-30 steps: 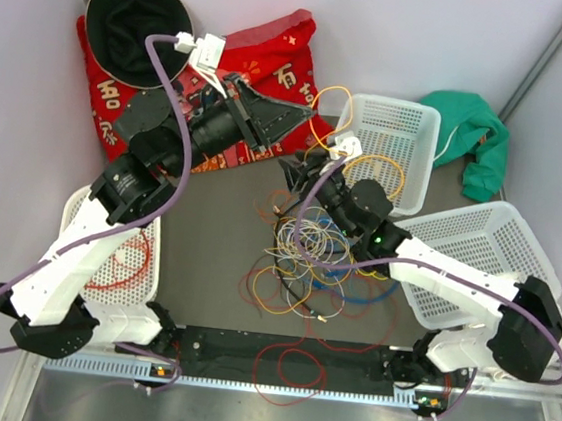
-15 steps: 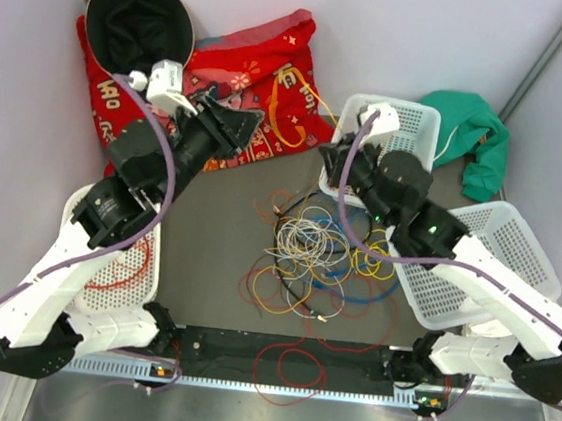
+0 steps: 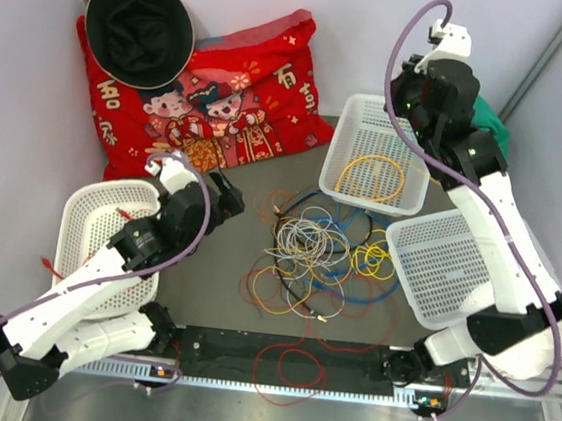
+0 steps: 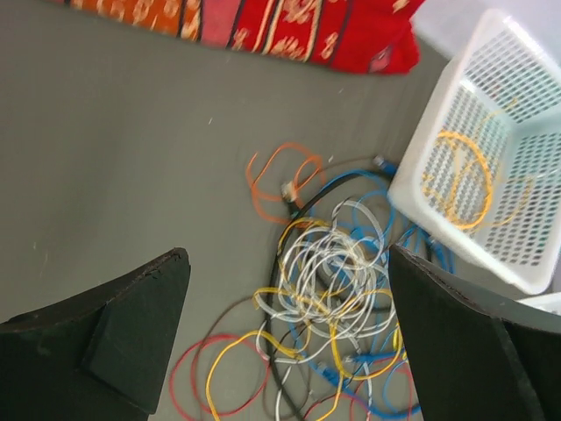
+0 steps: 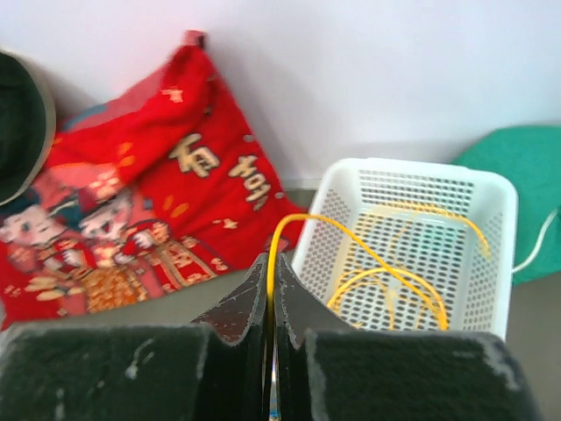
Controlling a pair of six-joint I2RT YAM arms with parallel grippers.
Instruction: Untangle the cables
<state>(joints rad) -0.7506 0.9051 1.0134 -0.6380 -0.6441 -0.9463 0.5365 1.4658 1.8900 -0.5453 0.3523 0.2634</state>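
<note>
Over by the far right corner, the right gripper [image 5: 272,285] has swung up high, pinching a yellow cable [image 5: 302,217] that trails into the white basket [image 3: 393,103]. Only its wrist cam shows that pinch. Left gripper [image 4: 289,259] backed off the red cushion [image 3: 265,78], fingers spread wide, beside the tangled cables [image 3: 312,249] mid-counter.

Tangle of cables [image 3: 311,259] between left basket [image 3: 84,220] and right basket [image 3: 436,267], rear basket [image 3: 370,129] behind, cushion [image 3: 255,77] far-left.

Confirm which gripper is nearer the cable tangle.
Left. Left gripper is open beside the cable tangle; right gripper is up by the far basket, shut on a yellow cable.
</note>
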